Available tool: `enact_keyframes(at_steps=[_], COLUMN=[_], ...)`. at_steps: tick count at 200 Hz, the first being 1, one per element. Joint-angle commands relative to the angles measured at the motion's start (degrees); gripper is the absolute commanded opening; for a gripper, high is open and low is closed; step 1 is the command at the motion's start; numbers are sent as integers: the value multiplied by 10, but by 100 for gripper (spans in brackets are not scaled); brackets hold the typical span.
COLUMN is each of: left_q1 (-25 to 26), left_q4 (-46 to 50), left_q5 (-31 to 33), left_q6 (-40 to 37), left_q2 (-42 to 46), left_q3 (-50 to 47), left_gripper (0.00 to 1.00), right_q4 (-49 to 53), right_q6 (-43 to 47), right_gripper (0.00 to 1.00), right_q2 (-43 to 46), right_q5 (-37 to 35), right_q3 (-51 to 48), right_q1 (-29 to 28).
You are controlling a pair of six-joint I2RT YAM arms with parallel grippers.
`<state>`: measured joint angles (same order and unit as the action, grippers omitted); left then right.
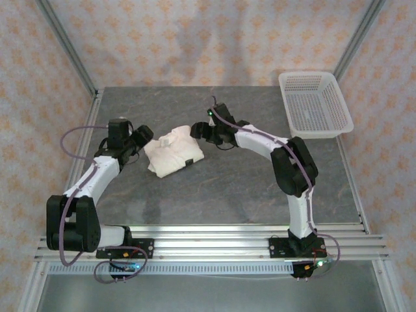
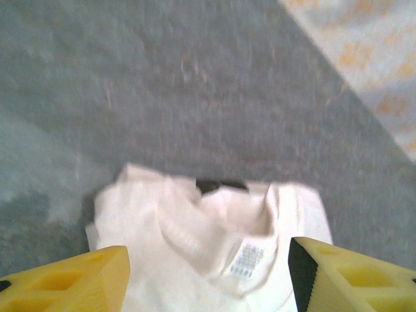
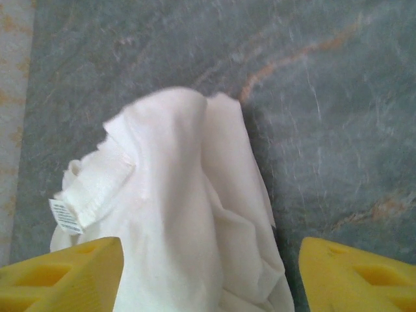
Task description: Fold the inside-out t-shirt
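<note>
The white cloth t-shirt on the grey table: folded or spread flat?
Folded: the white cloth t-shirt lies as a compact layered bundle, collar and label on top.

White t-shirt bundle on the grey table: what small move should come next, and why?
Probably bring both grippers in to grasp it. The soft white cloth t-shirt lies as a compact folded bundle on the grey table, and both pairs of jaws stand open, gripping nothing, flanking it.

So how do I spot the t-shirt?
On the grey table, look near the middle, between the left gripper and the right gripper: the t-shirt is the folded cream bundle there. Unlike the stiff mesh basket at the far right corner, it is soft cloth with a small label.
</note>
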<state>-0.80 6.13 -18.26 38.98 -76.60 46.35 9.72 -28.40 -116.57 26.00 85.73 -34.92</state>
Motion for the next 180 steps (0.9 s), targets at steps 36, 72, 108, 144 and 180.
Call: enact_keyframes(at_steps=[36,72,108,144,180], left_q1=[39,38,38,38,39], left_q4=[40,28,111,196,291], left_q5=[-69,-53,-5,11,57], left_q6=[-4,-19,-52,-72,-60], left_q2=[-104,-127,-24,113,223], left_q3=[-27,-11,2,20,38], left_gripper=[66,62,65,67,67], right_q4=[-78,-71,-112,-125,-158], right_q6=[-78,-75,-101,-109,-161], right_gripper=[47,43,63,57,43], right_q2=[-55,-15,62,29,-10], right_q5=[44,14,-23,-14,-46], right_q3=[-19,-41,-133,-138,-102], right_q1=[-16,-22,-26,-60,-105])
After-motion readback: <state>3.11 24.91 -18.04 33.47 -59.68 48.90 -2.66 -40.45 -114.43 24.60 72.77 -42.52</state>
